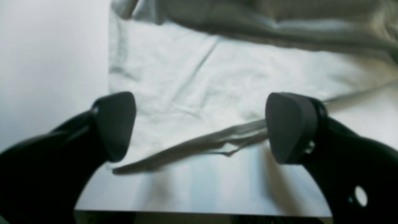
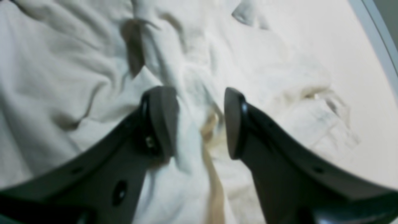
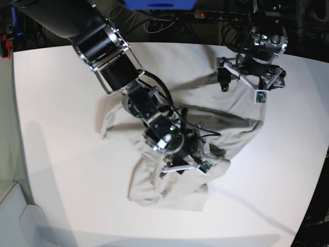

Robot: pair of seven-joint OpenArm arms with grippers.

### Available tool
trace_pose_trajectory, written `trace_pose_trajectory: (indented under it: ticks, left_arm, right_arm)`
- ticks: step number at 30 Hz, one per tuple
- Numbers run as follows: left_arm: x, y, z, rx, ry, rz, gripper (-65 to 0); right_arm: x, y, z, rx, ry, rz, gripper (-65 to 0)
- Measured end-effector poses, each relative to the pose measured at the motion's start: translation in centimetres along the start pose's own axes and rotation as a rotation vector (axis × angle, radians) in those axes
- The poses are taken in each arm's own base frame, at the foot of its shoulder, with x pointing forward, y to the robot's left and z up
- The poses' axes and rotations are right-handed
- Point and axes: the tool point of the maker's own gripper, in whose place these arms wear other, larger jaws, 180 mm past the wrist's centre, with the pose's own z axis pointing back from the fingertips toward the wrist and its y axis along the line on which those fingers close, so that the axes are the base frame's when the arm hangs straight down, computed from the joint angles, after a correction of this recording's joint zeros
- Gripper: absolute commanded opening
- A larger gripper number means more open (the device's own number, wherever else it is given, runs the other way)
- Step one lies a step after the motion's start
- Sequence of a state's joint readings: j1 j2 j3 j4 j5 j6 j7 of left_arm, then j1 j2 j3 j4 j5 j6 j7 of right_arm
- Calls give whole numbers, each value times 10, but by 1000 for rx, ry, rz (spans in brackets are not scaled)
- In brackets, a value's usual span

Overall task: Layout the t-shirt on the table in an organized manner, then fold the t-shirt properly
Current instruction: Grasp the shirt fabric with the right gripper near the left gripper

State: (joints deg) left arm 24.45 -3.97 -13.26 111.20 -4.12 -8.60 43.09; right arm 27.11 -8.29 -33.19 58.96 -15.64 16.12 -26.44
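The large white matte worktop (image 3: 61, 170) spreads out under everything, bare along its near edge. Just beyond that bare strip lies the plain light grey-beige cotton t-shirt (image 3: 154, 188), crumpled and partly bunched around the middle of the worktop, its near hem rumpled at the near centre and its body running away toward the far right.

My right end effector (image 3: 186, 163) is down over the near-middle part of the shirt. In the right wrist view its two dark fingers (image 2: 161, 121) stand partly apart, and a raised ridge of cloth (image 2: 189, 130) runs up between them. I cannot tell whether the pads actually pinch that ridge or only straddle it. The fabric around it is heavily wrinkled, with the worktop showing pale off to the right.

Farther off, at the far right end of the shirt, my left end effector (image 3: 252, 77) hangs with its fingers spread wide. In the left wrist view its dark pads (image 1: 115, 124) are well apart with nothing between them, and a thin folded edge of the shirt (image 1: 192, 146) lies on the worktop below the gap, with flatter cloth beyond it.
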Motion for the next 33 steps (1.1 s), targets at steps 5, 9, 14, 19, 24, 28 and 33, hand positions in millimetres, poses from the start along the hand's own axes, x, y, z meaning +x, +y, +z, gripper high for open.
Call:
trace_pose_trajectory:
  ticks: [5,9,14,19,24,28,33]
  left_arm:
    - [0,1,0,2,1,-2,0]
    - [2,1,-1,2,-3,-1,0]
    - [3,1,-1,2,-9,-2,0]
    - [2,1,-1,2,-4,-3,0]
    - [0,1,-1,2,1,-3,0]
    - [1,1,-1,2,-2,-3,0]
    - [1,1,-1,2,-2,-3,0]
  right_arm:
    - [7,0,1,14,-25,-38,-390]
    - [11,4,1,39,-43,-91,-390]
    - [23,16,0,59,-98,-63,-394]
    - [2,2,-10,-37,-75,-136,-393]
    - [-10,2,-14,-51,-71,-146,-391]
    - [-6,3,-14,-49,-79,-147,-391]
    - [-8,5,-15,-43,-75,-160,-392]
